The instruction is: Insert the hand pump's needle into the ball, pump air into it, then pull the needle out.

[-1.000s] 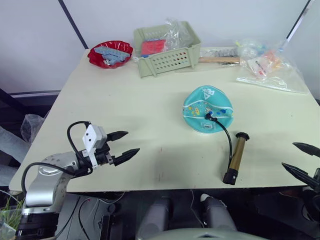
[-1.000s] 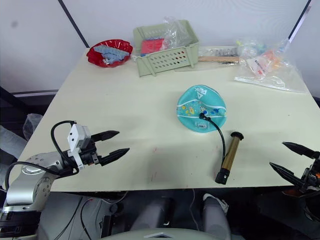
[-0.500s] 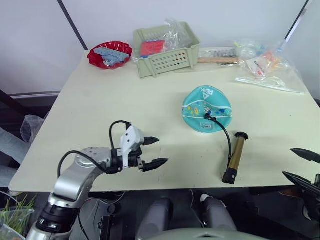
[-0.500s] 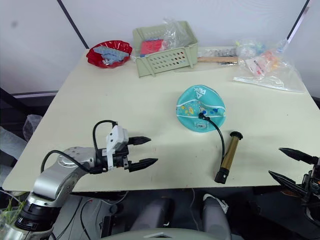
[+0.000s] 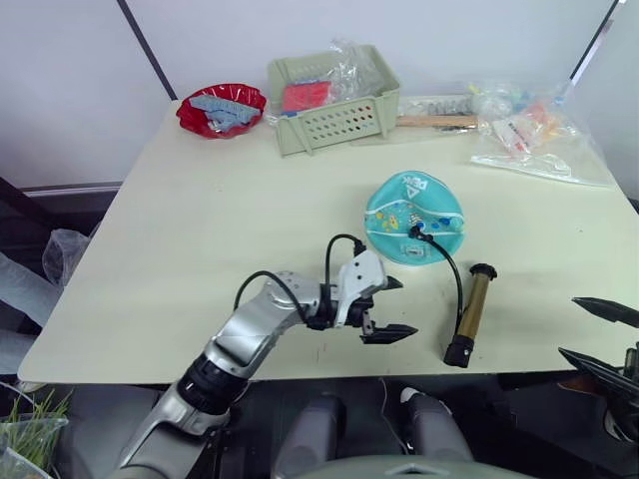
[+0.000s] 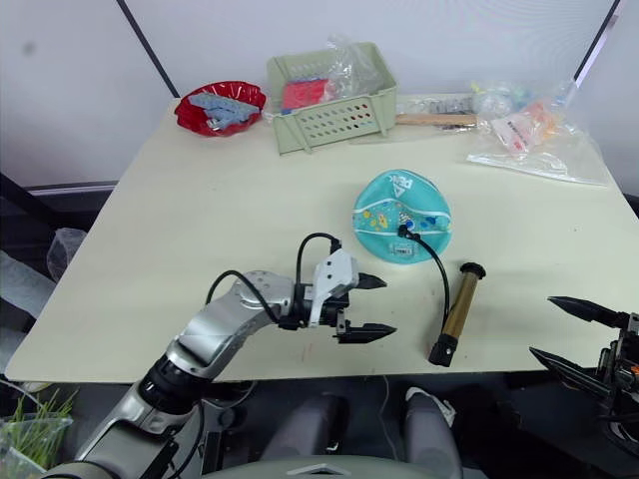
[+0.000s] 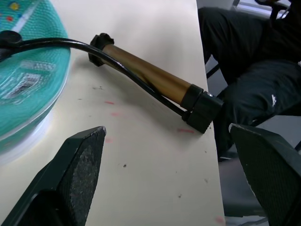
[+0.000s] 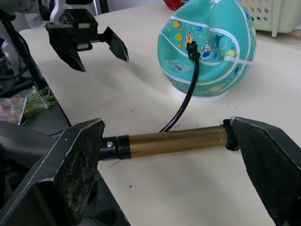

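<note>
- While the ball (image 5: 412, 231) rests on the pale surface (image 5: 200, 230), a black hose (image 5: 451, 274) plugs into its top through the needle (image 5: 416, 234) fitting, so the needle sits in the ball.
- From the ball, the hose curves toward the near edge of the surface and joins the hand pump (image 5: 469, 314), which lies flat just beside the ball, on its near right side.
- On the ball's near left side, the left gripper (image 5: 391, 306) hovers over the surface with its fingers spread apart, empty, pointing toward the pump and close to it without touching.
- Well apart from the ball, over the right near part of the surface, the right gripper (image 5: 599, 334) hangs with its fingers wide apart, holding nothing.
- Beyond the ball, at the far side of the surface, stand a green basket (image 5: 334, 100), a red bowl (image 5: 221, 108) and some clear plastic bags (image 5: 529, 135).
</note>
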Tool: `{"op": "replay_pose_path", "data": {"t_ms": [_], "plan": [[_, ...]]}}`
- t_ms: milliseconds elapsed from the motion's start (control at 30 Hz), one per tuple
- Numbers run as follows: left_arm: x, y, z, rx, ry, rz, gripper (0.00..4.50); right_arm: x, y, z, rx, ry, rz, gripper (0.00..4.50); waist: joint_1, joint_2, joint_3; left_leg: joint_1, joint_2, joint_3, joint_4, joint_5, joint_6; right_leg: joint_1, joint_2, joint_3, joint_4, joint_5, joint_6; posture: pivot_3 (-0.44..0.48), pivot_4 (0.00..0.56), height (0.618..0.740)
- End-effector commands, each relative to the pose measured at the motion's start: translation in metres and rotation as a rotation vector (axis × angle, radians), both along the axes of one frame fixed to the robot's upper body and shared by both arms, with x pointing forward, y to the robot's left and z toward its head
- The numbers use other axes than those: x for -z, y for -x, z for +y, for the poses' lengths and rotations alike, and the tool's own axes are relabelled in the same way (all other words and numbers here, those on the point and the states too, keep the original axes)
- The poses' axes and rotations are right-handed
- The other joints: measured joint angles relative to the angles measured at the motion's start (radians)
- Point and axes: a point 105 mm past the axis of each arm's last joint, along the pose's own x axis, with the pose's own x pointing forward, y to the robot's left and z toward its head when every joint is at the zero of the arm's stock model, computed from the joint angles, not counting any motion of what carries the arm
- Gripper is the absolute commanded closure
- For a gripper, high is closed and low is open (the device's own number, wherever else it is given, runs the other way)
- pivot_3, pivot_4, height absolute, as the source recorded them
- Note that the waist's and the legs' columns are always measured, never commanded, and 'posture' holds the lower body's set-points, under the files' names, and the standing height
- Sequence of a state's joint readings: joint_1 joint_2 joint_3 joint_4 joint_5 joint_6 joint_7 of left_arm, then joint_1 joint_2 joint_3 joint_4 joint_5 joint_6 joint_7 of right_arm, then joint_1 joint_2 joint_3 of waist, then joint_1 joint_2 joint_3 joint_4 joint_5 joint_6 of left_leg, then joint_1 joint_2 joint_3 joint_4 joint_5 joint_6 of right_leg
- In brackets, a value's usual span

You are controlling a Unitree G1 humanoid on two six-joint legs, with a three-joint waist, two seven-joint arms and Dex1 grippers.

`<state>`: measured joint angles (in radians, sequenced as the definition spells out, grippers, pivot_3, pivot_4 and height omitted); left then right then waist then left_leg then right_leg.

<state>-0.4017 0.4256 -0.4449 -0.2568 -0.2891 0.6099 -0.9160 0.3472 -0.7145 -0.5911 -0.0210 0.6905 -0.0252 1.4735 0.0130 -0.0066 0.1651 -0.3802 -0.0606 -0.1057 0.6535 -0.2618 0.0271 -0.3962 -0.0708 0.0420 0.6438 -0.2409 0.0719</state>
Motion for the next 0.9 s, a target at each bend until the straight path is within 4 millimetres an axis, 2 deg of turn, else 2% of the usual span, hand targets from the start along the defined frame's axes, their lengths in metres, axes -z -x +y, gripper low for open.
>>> {"op": "replay_pose_path", "data": {"t_ms": [33, 200, 367, 500, 900], "plan": [[0.001, -0.005, -0.016, -0.015, -0.03, -0.008, 0.03, -0.005, 0.002, 0.002, -0.012, 0.006, -0.029, 0.0, 0.001, 0.0, 0.0, 0.0, 0.0, 0.0, 0.001, 0.0, 0.0, 0.001, 0.0, 0.0, 0.0, 0.001, 0.001, 0.0, 0.15, 0.74], [0.004, -0.006, -0.048, -0.042, -0.029, 0.025, 0.03, -0.003, 0.003, 0.003, -0.019, 0.009, -0.026, 0.0, 0.001, 0.0, 0.0, 0.0, -0.001, 0.0, 0.002, 0.0, 0.0, 0.001, 0.0, 0.0, 0.0, 0.001, 0.001, 0.0, 0.15, 0.74], [0.007, -0.003, -0.061, -0.062, -0.014, 0.075, 0.03, 0.002, 0.005, 0.006, -0.024, 0.011, -0.022, 0.0, -0.001, 0.0, 0.0, 0.0, 0.0, 0.0, 0.001, 0.0, 0.0, 0.0, 0.0, 0.0, 0.0, 0.001, 0.001, 0.0, 0.15, 0.74], [0.01, 0.002, -0.084, -0.081, -0.03, 0.083, 0.03, 0.003, 0.009, 0.008, -0.028, 0.01, -0.017, 0.0, 0.005, 0.0, 0.0, 0.0, -0.001, 0.0, 0.002, 0.0, 0.0, 0.001, 0.0, 0.001, 0.0, 0.001, 0.001, 0.0, 0.15, 0.74], [0.015, -0.005, -0.11, -0.173, -0.133, 0.064, 0.03, 0.007, 0.008, 0.01, -0.03, 0.009, -0.023, 0.0, 0.001, -0.001, 0.001, -0.001, -0.002, 0.0, 0.003, 0.0, 0.0, 0.001, 0.0, 0.001, 0.0, 0.002, 0.003, 0.0, 0.15, 0.74]]}}
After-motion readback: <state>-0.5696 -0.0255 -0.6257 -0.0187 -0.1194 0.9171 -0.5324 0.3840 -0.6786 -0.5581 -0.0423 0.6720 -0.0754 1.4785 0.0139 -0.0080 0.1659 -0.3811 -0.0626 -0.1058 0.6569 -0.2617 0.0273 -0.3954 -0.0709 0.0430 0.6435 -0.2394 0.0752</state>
